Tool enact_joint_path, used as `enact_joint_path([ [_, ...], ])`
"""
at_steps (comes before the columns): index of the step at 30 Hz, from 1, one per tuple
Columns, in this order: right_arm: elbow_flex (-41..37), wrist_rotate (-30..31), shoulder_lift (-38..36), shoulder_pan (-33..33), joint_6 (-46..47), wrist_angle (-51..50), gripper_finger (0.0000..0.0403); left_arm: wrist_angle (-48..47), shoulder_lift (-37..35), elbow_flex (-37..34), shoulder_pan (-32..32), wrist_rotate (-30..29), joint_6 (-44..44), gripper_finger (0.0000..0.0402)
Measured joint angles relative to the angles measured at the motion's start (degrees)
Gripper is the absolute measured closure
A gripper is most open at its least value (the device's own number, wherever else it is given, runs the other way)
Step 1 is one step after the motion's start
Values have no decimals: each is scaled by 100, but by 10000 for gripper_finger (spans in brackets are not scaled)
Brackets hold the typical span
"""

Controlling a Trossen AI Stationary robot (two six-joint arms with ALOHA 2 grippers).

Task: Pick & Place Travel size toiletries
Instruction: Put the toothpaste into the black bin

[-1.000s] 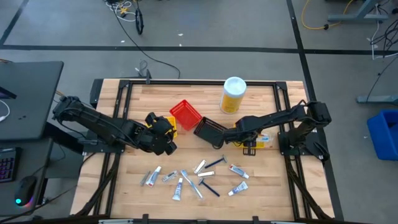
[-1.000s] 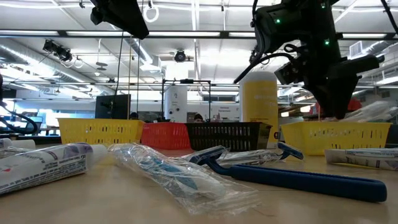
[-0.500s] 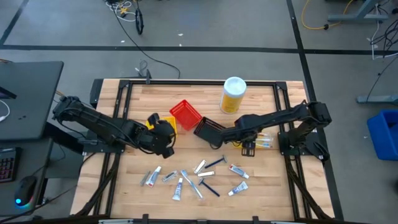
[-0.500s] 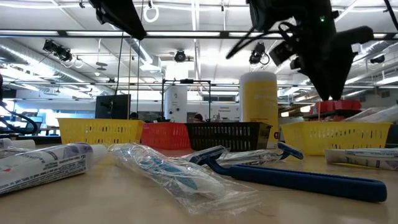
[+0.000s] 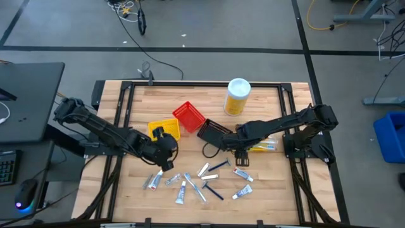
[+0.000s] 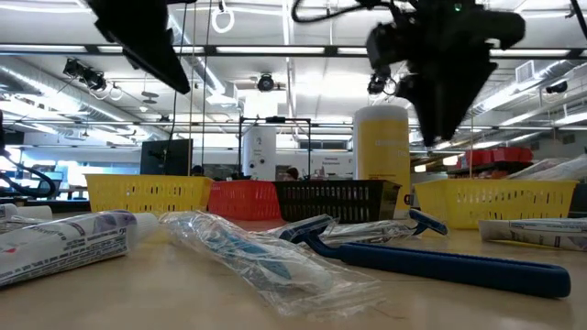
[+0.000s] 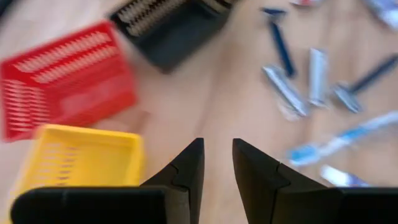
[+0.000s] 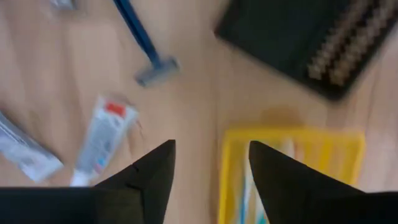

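A: What's round the black bin [image 5: 213, 133]?

B: Red bin [image 5: 188, 117] just beside it toward the table's far-left, one yellow bin [image 5: 164, 128] past that on the L. Big yellow bottle [image 5: 237, 96] stands upright behind it. Second yellow bin [image 5: 262, 144] on its R side w/ wrapped items lying in it.

A: And the toiletries?

B: Travel size toiletries [image 5: 201, 180] loose on the wood in front of the black bin, toward the near edge: tubes, wrapped toothbrushes, razors. One blue razor [image 8: 143, 44] lies nearest the bin. Nothing stacked on them; both arms hang above that patch.

A: Arms?

B: Right gripper [image 5: 242, 159] reaches in low from the R, just in front of the black bin and beside the R yellow bin, over the razor and a tube [image 8: 96, 140]. Fingers spread, nothing between them. Left gripper [image 5: 159, 173] reaches from the L, in front of the L yellow bin, near the leftmost tubes. Fingers [image 7: 186, 167] part-way apart w/ a narrow gap, nothing pinched.
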Motion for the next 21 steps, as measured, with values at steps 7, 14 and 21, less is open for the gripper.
enact_joint_path([
  [7,0,4,0,91,-398,1562,151,1133,0,-300,-193,396,595,311],
  [14,0,8,0,91,-416,2199,145,1504,0,-430,-231,529,824,311],
  [21,-1,13,0,91,-415,2203,163,1505,0,-430,-230,417,831,311],
])
